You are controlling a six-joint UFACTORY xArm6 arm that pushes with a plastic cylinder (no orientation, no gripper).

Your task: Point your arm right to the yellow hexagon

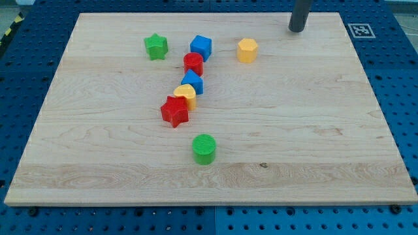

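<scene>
The yellow hexagon (247,49) sits near the counter's (307,124) top edge, right of center, standing alone with bare wood around it. The tip (297,29) rests farther toward the view's top right, apart from the hexagon and touching no block. There is no hand here, only a rod, so nothing spreads or pinches. The task looks barely begun: the tip has yet to close the gap leftward and slightly down to stop just right of the hexagon.
</scene>
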